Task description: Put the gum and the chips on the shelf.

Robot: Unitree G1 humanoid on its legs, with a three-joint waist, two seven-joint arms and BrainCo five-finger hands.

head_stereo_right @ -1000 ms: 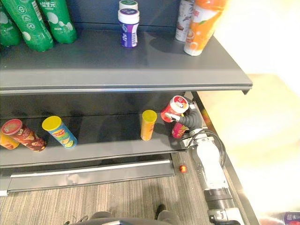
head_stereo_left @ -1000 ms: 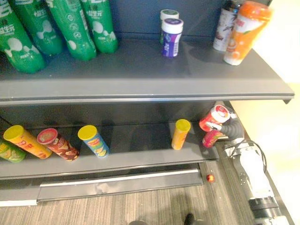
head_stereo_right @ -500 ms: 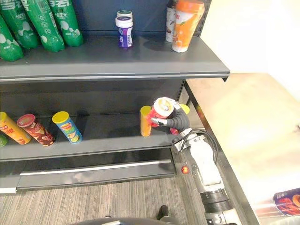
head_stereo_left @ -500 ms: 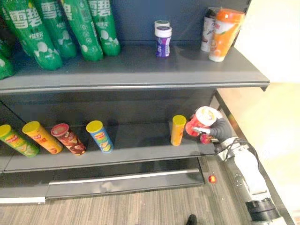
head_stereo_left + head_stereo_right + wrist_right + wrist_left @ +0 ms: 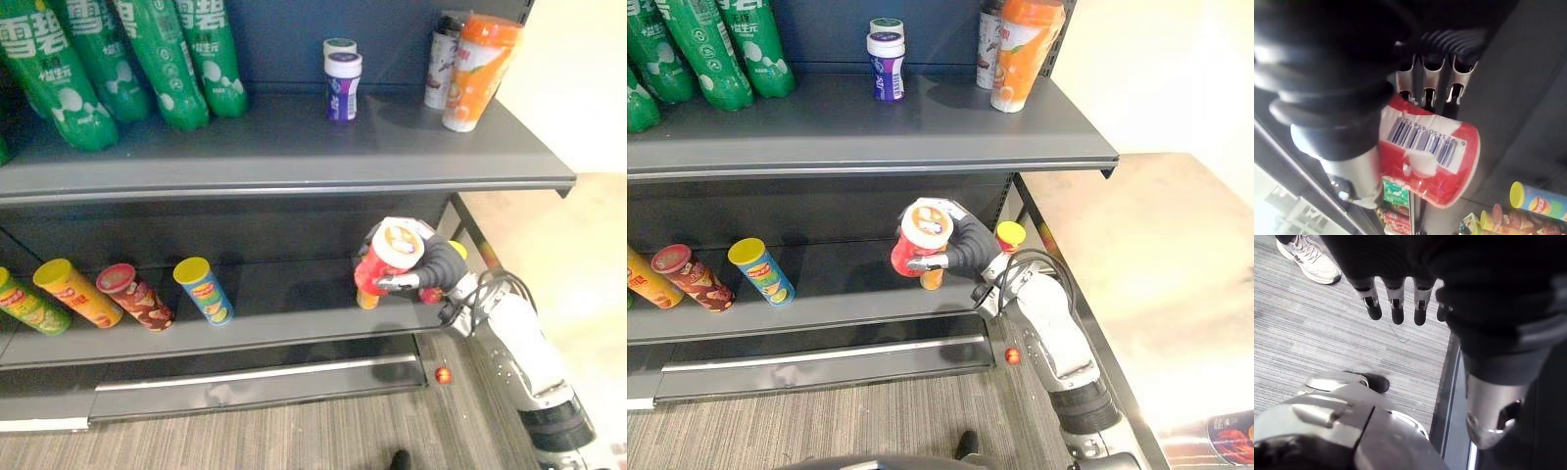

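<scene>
Grey carpet lies under the left hand, whose fingers hang straight and loose, holding nothing. On the upper shelf, well up and to the left of the right hand, stand green bottles. Lower, on the bottom shelf and far to that hand's left, four chips cans lean in a row: a green one, an orange one, a brown one and a blue one. The purple gum bottle stands upright on the upper shelf, above the right hand and slightly left, with a green-lidded bottle just behind it. The right hand's fingers and thumb curl round the red gum bottle, held tilted in front of the bottom shelf, clear of its surface. An orange can peeks out just below the held bottle. An orange bottle stands high above the hand.
</scene>
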